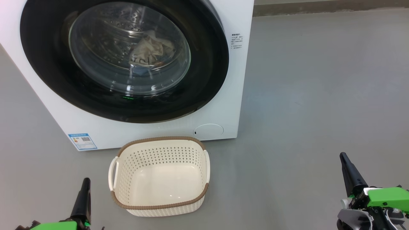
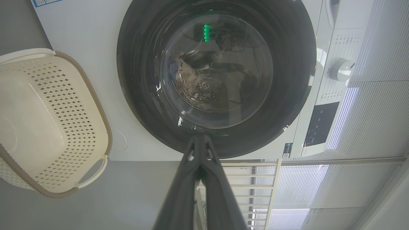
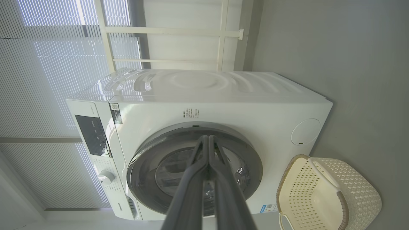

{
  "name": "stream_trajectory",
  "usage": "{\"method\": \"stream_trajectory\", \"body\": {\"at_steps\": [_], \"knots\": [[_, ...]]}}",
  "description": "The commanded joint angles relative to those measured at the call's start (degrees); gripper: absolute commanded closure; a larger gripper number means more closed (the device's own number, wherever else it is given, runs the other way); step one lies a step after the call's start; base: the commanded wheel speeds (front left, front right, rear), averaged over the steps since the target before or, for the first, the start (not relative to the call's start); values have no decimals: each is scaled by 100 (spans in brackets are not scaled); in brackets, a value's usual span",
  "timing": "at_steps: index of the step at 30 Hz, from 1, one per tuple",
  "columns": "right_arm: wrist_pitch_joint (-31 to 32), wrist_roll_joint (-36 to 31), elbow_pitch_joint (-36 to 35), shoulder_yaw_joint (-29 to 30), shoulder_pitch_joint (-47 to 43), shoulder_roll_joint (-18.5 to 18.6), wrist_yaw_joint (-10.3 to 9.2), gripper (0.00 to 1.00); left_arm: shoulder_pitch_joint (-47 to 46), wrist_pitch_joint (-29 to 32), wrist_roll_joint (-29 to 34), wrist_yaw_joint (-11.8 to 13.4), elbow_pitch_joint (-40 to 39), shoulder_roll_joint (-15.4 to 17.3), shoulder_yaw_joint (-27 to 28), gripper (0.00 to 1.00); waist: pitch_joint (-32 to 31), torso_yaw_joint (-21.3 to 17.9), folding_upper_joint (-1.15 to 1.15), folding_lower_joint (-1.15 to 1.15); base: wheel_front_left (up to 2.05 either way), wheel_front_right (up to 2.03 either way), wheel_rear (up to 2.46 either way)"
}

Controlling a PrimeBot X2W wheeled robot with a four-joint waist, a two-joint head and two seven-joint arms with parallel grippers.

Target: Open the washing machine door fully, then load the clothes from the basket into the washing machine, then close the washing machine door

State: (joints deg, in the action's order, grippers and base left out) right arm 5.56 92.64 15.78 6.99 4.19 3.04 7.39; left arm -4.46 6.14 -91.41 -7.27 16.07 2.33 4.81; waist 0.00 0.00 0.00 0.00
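One glossy black round door [image 1: 48,64] sits closed on the white boxy machine [image 1: 238,95]. Behind its bulging glass, cream and blue clothes [image 1: 150,52] lie in the perforated steel drum [image 1: 124,27]. Just in front stands a perforated, brown-rimmed basket [image 1: 159,139], its smooth bottom bare. Flanking it, the left gripper [image 1: 86,180] and right gripper [image 1: 343,156] point up, fingers pressed together, holding nothing.

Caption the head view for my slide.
Empty cream perforated plastic basket before the white front-loading washing machine, its round glossy black door closed, beige clothes inside.
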Motion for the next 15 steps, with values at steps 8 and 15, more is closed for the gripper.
{"method": "stream_trajectory", "body": {"at_steps": [8, 15], "knots": [[48, -2, -139, -100, 242, 29, 10, 100, -219, 42, -66, -14, -172, 54, 183, 100, 0, 0, 0, 0, 0, 0, 0], [50, -5, -139, -98, 242, 28, 10, 100, -219, 42, -66, -14, -172, 54, 183, 100, 0, 0, 0, 0, 0, 0, 0]]}}
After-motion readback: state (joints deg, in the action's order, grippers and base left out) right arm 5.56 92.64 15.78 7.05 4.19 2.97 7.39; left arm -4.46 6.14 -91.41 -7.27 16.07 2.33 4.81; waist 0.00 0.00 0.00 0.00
